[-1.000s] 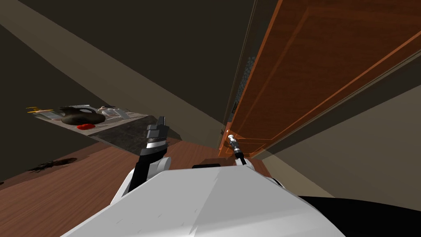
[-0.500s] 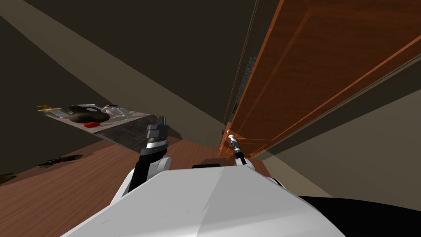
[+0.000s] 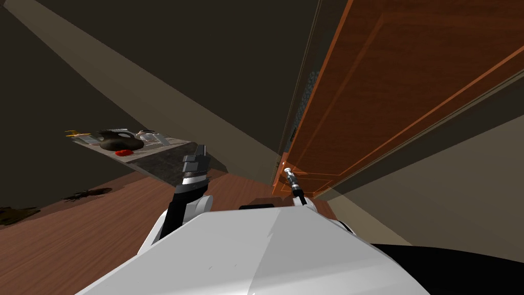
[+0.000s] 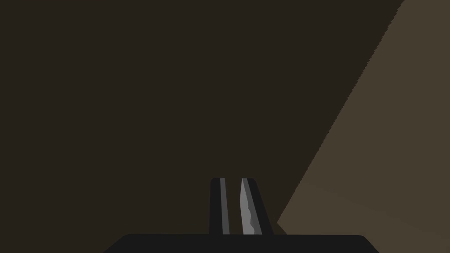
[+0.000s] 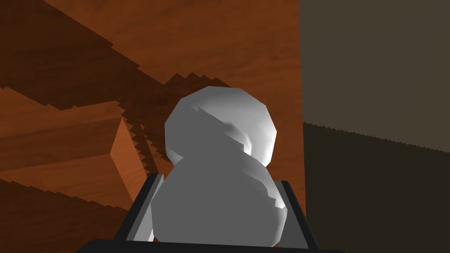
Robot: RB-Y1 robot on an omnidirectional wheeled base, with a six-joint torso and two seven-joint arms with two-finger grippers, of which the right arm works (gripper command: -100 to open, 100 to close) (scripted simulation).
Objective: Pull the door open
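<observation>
Squeezing grey knob (image 5: 219,131) btwn R jaws; L jaws closed.

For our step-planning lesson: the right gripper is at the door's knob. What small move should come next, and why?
Probably pull the right gripper back toward the body: its fingers press both sides of the grey knob, so the grip looks set, and the brown door looks barely open.

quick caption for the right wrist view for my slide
Right gripper shut on the grey round knob of a reddish-brown wooden door.
</observation>
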